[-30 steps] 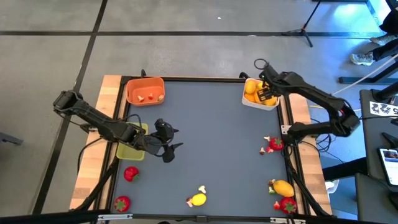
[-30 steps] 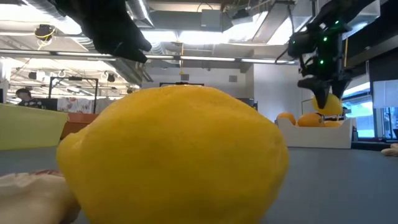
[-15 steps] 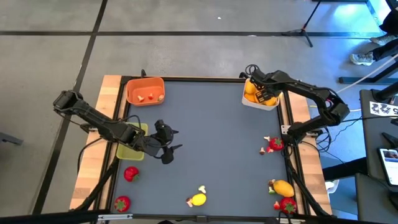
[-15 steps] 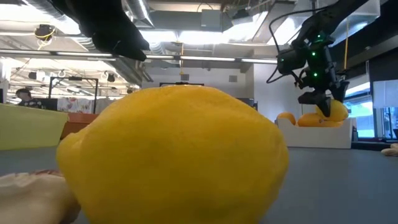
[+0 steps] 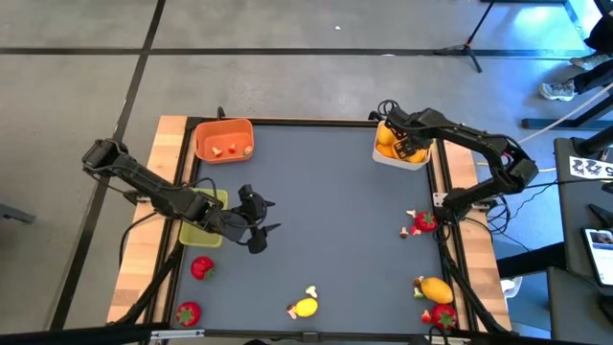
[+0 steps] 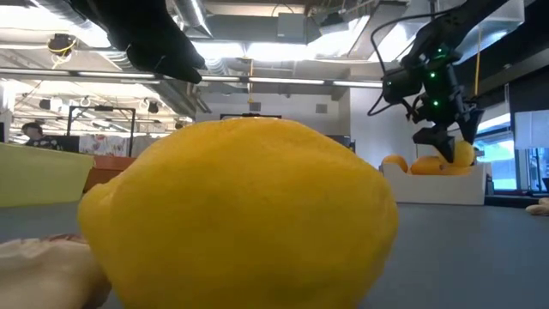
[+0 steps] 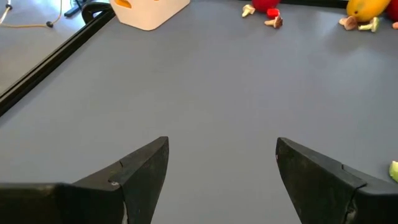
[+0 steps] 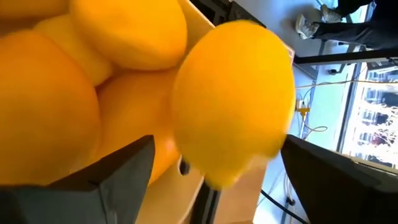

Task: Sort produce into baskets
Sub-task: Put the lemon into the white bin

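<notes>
My right gripper (image 5: 407, 146) hangs open over the white basket (image 5: 400, 162) at the table's far right, fingers slanting down. A yellow lemon (image 8: 233, 99) lies between and just beyond its spread fingers, resting on the orange citrus fruits (image 8: 43, 106) piled in that basket. My left gripper (image 5: 261, 228) waits open above bare table at mid-left, next to the yellow-green basket (image 5: 199, 234). The orange basket (image 5: 223, 140) at the far left holds small pale-and-red bits. Strawberries (image 5: 201, 267) and another lemon (image 5: 305, 307) lie loose on the table.
At the right edge lie a strawberry with pale bits (image 5: 422, 222), a lemon (image 5: 434, 287) and a strawberry (image 5: 442, 314). Two more strawberries sit near left. The near lemon (image 6: 240, 215) fills the low view. The table's middle (image 5: 326, 211) is bare grey mat.
My right gripper has sunk toward the white basket and shifted a little toward the table's left, tipping from pointing straight down into a slant. It carried the yellow lemon down onto the pile of citrus fruits. My left arm has kept still.
</notes>
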Tool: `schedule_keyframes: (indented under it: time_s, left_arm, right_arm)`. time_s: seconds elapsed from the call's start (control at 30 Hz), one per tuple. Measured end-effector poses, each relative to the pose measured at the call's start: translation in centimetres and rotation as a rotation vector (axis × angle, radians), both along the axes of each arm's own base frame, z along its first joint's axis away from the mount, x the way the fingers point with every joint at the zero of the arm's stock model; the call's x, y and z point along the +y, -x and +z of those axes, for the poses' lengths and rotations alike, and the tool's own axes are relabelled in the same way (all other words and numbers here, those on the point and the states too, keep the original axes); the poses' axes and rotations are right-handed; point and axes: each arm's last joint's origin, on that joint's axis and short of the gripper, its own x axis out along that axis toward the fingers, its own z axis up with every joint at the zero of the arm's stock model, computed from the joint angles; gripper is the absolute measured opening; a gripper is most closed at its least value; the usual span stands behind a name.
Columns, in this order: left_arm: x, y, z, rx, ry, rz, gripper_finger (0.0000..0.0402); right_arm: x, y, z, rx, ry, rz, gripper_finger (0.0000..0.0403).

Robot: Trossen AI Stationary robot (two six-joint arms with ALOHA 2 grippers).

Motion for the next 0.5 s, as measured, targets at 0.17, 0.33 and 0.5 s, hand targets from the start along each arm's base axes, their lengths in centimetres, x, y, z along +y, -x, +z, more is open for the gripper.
schedule_keyframes:
  time_s: [0.17, 0.33, 0.5]
  left_arm:
    - [0.0, 0.0, 0.0, 0.0, 0.0, 0.002, 0.0292]
    - [0.1, 0.0, 0.0, 0.0, 0.0, 0.003, 0.0292]
    - [0.1, 0.0, 0.0, 0.0, 0.0, 0.003, 0.0292]
  right_arm:
    - [0.1, 0.1, 1.0, 0.022, -0.03, 0.003, 0.0333]
    - [0.5, -0.1, 3.0, 0.029, -0.05, 0.018, 0.0323]
    - [2.8, -1.7, 5.3, -0.079, -0.057, 0.141, 0.0319]
